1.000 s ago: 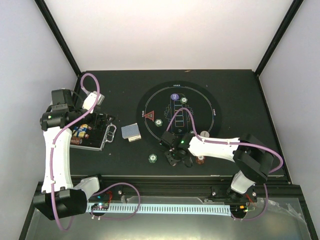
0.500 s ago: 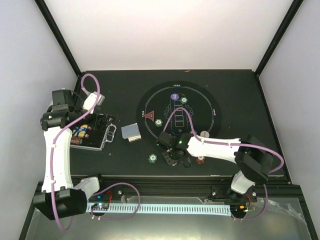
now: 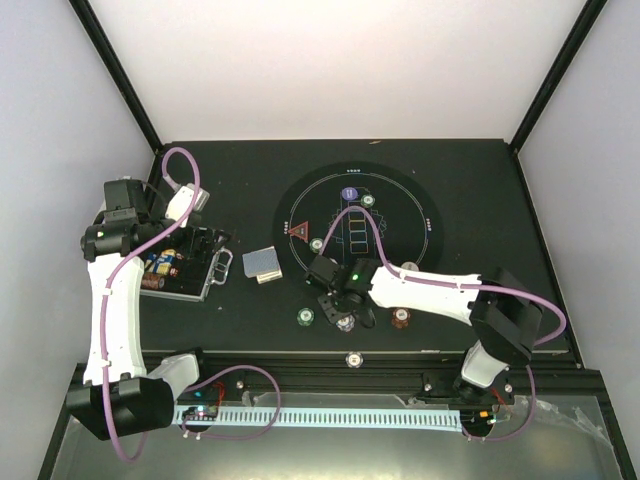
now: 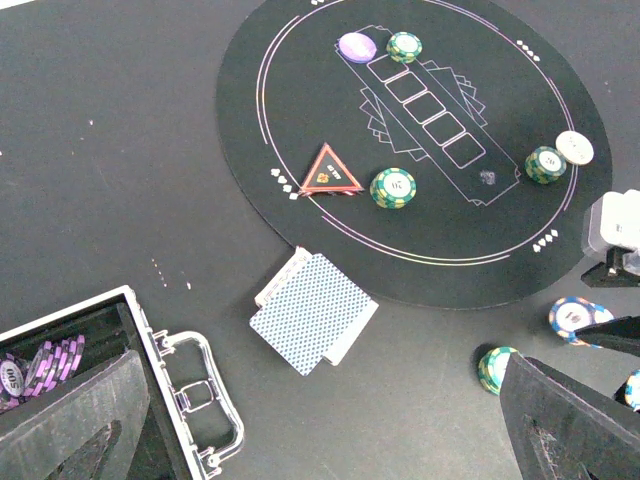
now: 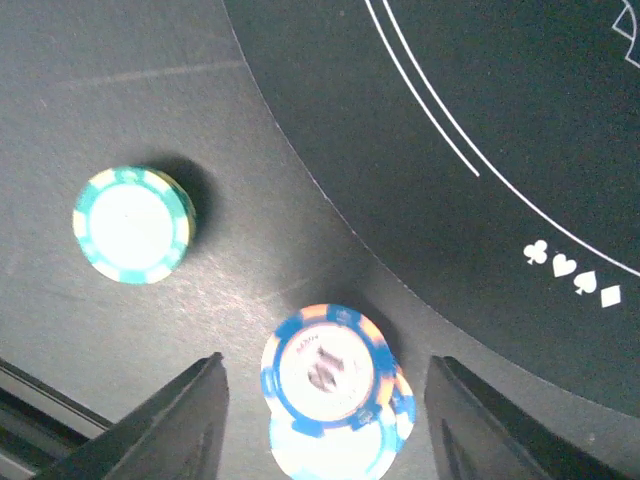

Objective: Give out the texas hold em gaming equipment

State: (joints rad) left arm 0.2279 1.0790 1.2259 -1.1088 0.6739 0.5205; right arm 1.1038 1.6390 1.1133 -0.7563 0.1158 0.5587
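Our right arm has slid left along the near rim of the mat (image 3: 420,200). The right fingers (image 3: 338,312) now stand parted on either side of a blue chip stack (image 5: 322,368) without touching it, near the green chip (image 5: 132,224). A pale chip (image 3: 353,358) has turned up at the surface's near edge, probably a stray to fetch. The left fingers (image 3: 188,203) hang spread wide above the case (image 3: 185,270), holding nothing.
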